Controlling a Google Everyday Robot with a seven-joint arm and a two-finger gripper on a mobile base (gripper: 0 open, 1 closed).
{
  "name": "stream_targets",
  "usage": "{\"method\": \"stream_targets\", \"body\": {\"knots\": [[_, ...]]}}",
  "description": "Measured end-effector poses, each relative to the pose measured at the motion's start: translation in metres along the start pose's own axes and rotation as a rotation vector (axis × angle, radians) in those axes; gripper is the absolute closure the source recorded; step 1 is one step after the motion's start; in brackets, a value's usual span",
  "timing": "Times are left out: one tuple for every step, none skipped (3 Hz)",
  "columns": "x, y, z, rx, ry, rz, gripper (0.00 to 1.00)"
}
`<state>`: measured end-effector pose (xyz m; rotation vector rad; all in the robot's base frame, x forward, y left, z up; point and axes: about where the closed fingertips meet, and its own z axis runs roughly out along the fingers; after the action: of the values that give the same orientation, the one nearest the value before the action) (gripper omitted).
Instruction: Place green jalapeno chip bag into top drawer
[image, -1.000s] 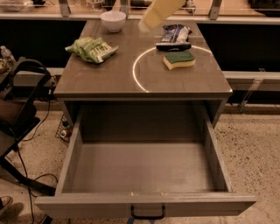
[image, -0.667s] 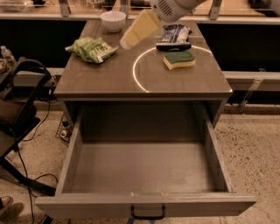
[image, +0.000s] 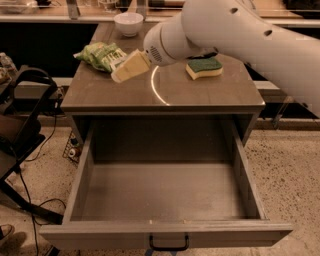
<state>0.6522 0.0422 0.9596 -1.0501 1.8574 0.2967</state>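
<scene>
Chip bag (image: 101, 54) lies crumpled on the tabletop (image: 210, 92), at the left edge, about midway front to back, outside the drawer (image: 165, 232). The gripper (image: 130, 66) hangs over the tabletop on the white arm (image: 240, 35) that reaches in from the upper right, its tan tip pointing down and left. The chip bag is just left of that tip; their edges overlap in the view, and I cannot tell whether they touch. I also cannot tell whether the gripper is spread or closed. The sponge (image: 204, 67) sits right of the gripper, past the wrist. The white bowl (image: 128, 23) stands behind it. The drawer is pulled open, below and nearer than the gripper, with its black handle (image: 169, 245) at the front.
</scene>
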Motion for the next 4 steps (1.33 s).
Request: {"method": "stream_targets", "body": {"knots": [[-0.002, -0.001, -0.001, 0.005, -0.005, -0.001, 0.00], [-0.013, -0.009, 0.013, -0.011, -0.020, -0.034, 0.00], [-0.033, -0.032, 0.054, -0.046, -0.077, -0.071, 0.00], [-0.029, -0.069, 0.125, -0.095, -0.087, -0.066, 0.00]]}}
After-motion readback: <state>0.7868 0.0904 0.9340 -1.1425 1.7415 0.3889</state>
